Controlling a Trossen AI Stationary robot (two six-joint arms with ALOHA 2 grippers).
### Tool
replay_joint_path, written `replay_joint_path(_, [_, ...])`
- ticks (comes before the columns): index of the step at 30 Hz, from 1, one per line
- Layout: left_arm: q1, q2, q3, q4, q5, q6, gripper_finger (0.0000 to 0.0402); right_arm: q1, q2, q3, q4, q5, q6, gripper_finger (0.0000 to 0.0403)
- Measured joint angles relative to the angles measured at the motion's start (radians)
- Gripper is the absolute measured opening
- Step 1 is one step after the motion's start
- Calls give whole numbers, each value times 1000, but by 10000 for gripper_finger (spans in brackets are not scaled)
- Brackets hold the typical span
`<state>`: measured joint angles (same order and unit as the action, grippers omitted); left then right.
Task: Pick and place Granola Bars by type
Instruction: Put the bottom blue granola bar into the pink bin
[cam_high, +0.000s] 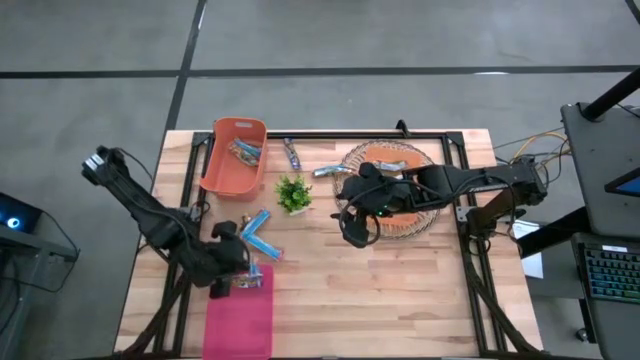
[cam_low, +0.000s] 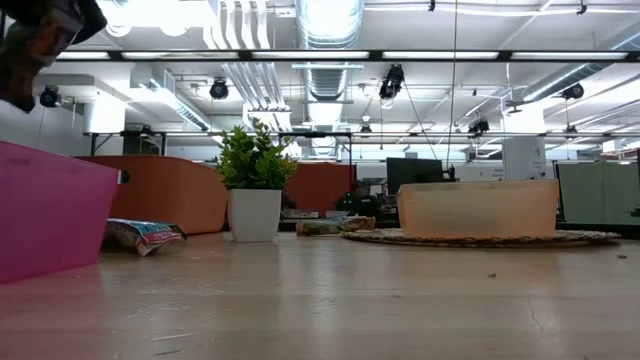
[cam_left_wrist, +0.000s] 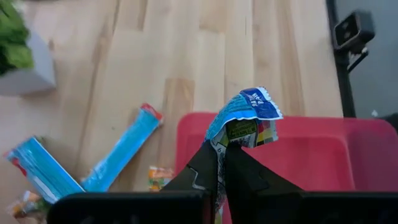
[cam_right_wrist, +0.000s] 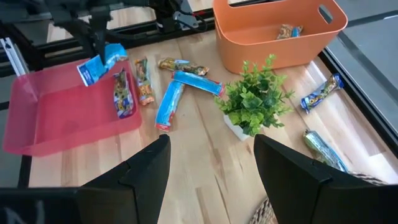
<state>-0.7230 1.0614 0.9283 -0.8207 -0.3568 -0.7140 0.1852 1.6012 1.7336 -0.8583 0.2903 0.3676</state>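
Note:
My left gripper (cam_left_wrist: 222, 168) is shut on a silver-blue granola bar (cam_left_wrist: 244, 117) above the pink tray (cam_left_wrist: 323, 155), which lies at the table's near left (cam_high: 238, 325). One bar (cam_right_wrist: 122, 94) lies in that tray. Two bright blue bars (cam_left_wrist: 121, 158) (cam_left_wrist: 38, 171) and some smaller tan ones (cam_right_wrist: 144, 82) lie flat on the wood beside it. More bars (cam_right_wrist: 320, 93) (cam_right_wrist: 323, 148) lie past the plant. My right gripper (cam_right_wrist: 211, 180) is open and holds nothing; it hangs at the table's middle by the woven mat (cam_high: 355, 228). My left gripper pinches the silver-blue bar between its two fingers at one end of the wrapper (cam_left_wrist: 231, 132). The fingers come from above, pointing down. The bar hangs below them, lifted clear over the pink tray, with its crimped free end (cam_left_wrist: 260, 102) lowest.
An orange bin (cam_high: 235, 155) at the far left holds a few bars. A small green plant in a white pot (cam_high: 293, 192) stands mid-table. A round woven mat (cam_high: 415, 218) with a pale orange container (cam_low: 480, 208) lies under the right arm. A black frame borders the table.

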Motion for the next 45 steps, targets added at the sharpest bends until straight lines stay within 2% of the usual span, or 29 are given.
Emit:
replay_joint_path(8, [-22, 104, -2, 1, 26, -100, 0, 0, 0, 0, -4, -1, -1, 219])
replay_joint_path(18, [-71, 243, -3, 14, 61, -336, 0, 0, 0, 0, -11, -2, -29, 219])
replay_joint_path(33, [-119, 453, -4, 98, 147, -667, 0, 0, 0, 0, -112, -3, -39, 219])
replay_joint_path(39, [-119, 479, -11, 97, 184, -733, 6, 0, 0, 0, -126, -39, -61, 219])
replay_joint_path(45, [-119, 443, -13, 90, 170, -786, 38, 5, 0, 0, -133, -42, -98, 219])
